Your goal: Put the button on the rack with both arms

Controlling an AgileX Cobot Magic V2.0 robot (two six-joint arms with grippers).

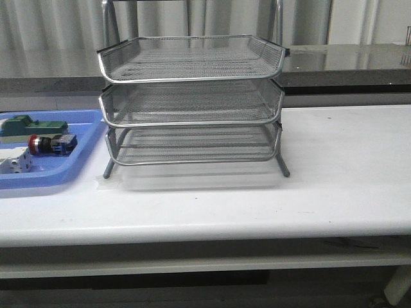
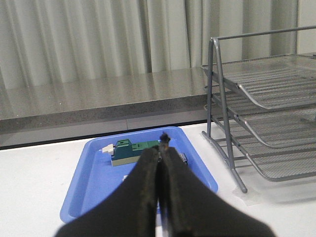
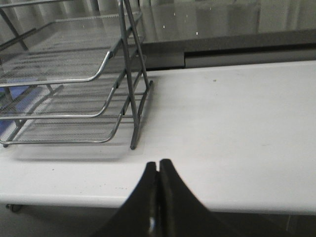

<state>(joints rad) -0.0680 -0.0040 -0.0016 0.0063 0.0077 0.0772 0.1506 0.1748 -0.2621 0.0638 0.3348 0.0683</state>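
The button (image 1: 51, 144), with a red head and a blue-black rear block, lies on its side in the blue tray (image 1: 88, 153) at the table's left. The three-tier wire rack (image 1: 192, 77) stands at the middle of the table with nothing in its trays. Neither arm shows in the front view. In the left wrist view my left gripper (image 2: 160, 150) is shut on nothing and hovers above the tray (image 2: 94, 182), its fingers hiding the button. My right gripper (image 3: 158, 165) is shut and bare above the table's front edge, to the right of the rack (image 3: 129, 84).
A green block (image 1: 32, 126) lies behind the button in the tray, and a white block (image 1: 16, 163) lies in front of it. The green block (image 2: 131, 150) also shows past my left fingers. White tabletop (image 1: 347, 167) stretches right of the rack. A dark counter runs behind.
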